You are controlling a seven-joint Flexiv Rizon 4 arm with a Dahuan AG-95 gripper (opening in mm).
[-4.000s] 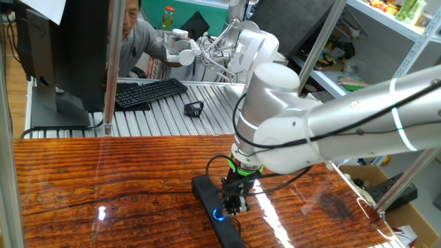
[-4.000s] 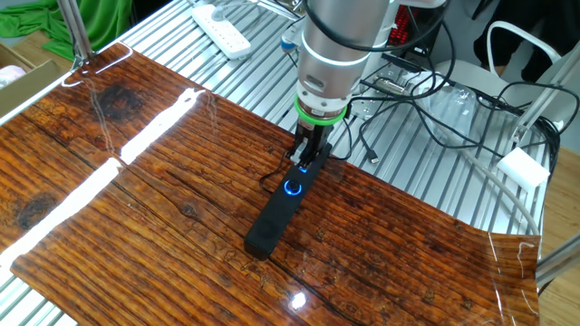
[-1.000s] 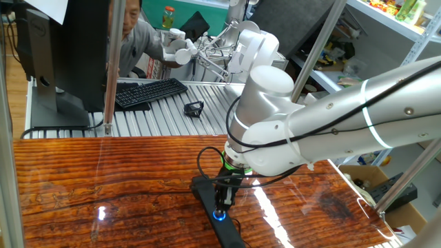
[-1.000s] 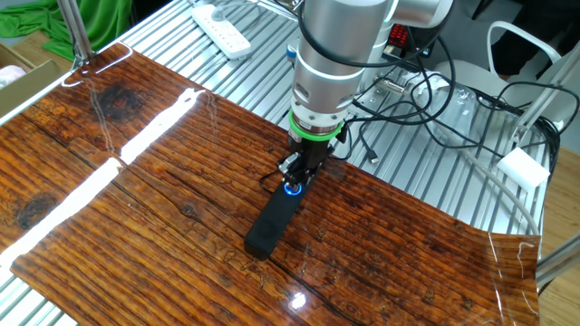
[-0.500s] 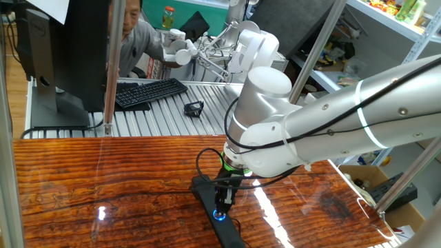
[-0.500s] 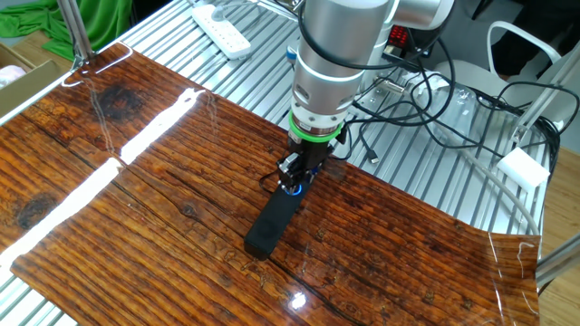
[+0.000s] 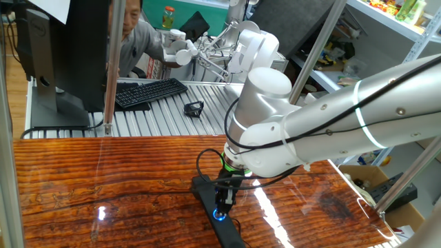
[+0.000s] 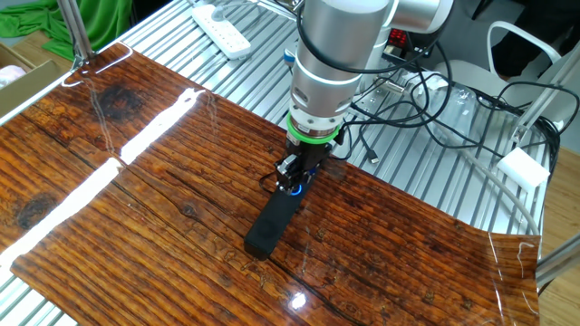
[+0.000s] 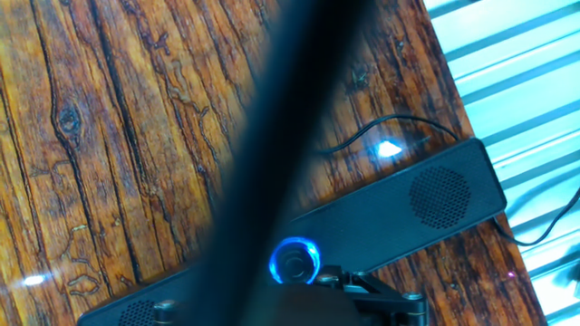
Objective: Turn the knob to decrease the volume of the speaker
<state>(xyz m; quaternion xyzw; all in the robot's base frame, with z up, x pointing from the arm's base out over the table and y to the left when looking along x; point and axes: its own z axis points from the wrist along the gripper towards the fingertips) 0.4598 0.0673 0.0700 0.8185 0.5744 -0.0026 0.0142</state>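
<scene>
The gripper (image 8: pixel 291 178) hangs upright over the knob (image 9: pixel 294 262) to twist it; whether its jaws grip cannot be told. The speaker (image 8: pixel 272 221) lies mid-table, toward the far edge.

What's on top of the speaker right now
The knob with its glowing blue ring sits on the speaker, the gripper right at it. Whether the fingers grip the knob is hidden.
</scene>
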